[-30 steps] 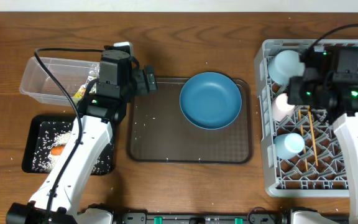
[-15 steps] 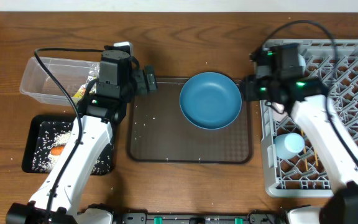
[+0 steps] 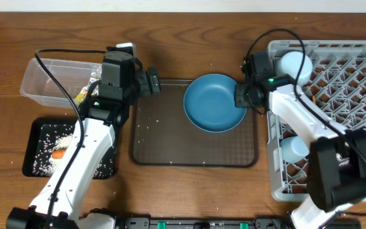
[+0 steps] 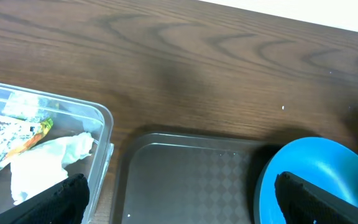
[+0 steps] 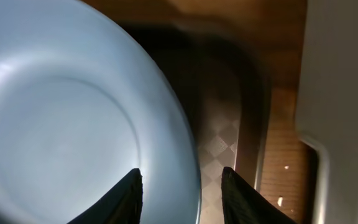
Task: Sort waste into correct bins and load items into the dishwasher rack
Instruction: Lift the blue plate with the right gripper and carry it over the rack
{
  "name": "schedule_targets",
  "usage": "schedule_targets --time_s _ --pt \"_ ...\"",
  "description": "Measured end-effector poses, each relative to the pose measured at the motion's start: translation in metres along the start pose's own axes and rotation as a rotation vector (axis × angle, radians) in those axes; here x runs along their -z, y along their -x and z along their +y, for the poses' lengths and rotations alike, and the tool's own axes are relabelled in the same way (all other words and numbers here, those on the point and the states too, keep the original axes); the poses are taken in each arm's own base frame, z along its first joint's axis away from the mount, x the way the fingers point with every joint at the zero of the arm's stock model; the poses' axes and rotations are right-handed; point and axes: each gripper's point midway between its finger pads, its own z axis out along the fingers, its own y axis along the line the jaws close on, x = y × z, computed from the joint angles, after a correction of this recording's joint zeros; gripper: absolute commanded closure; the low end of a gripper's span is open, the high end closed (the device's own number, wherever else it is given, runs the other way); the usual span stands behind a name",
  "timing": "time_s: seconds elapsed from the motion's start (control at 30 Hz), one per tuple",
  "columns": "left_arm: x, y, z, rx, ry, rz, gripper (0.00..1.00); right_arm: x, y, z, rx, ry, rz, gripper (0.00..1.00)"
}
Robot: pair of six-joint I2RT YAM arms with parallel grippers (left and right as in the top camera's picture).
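Down to loading the large round blue plate (image 3: 215, 102), lying flat on the dark brown serving tray (image 3: 164, 140) with its right rim running between the jaws of the right gripper (image 5: 182, 190). Spread to either side of that rim, one finger over the plate's face, the other over bare tray; pinching nothing yet.

Looks like the grasp step for the plate, bound for the large square grey plastic lattice rack (image 3: 361, 127) just to the right of those jaws. Calls next for closing on the rim, lifting clear of the tray's lip, then standing the plate on edge between pegs, clear of the light blue cup (image 3: 295, 147).

Further out, left gripper (image 4: 185, 202) spread wide and empty, with the clear rectangular plastic tub (image 3: 43, 79) off to one side of its jaws, holding a crumpled white tissue (image 4: 42, 165).
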Motion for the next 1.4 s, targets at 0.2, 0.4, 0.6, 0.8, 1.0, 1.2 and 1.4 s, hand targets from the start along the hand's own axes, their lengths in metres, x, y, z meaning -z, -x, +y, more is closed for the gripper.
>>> schedule_targets --time_s 0.2,0.4,0.6,0.8,1.0,1.2,1.4 --pt "0.000 0.000 0.000 0.000 0.000 0.000 0.02 -0.019 -0.013 0.001 -0.006 -0.015 0.054 0.99" --pt "0.000 0.000 0.000 0.000 0.000 0.000 0.02 -0.003 -0.004 0.013 -0.005 0.022 0.017 0.99" --pt "0.000 0.000 0.000 0.000 0.000 0.000 0.02 0.057 0.027 0.011 0.020 0.019 -0.144 0.99" --pt "0.000 0.000 0.000 0.000 0.000 0.000 0.02 0.172 0.051 -0.034 0.063 -0.144 -0.398 0.99" --pt "0.000 0.000 0.000 0.000 0.000 0.000 0.02 0.269 0.028 -0.154 -0.122 -0.590 -0.525 0.99" --pt "0.000 0.000 0.000 0.000 0.000 0.000 0.02 0.374 -0.024 -0.267 -0.485 -1.100 -0.638 0.99" --pt "0.000 0.000 0.000 0.000 0.000 0.000 0.02 0.413 -0.069 -0.306 -0.623 -1.366 -0.557 0.99"
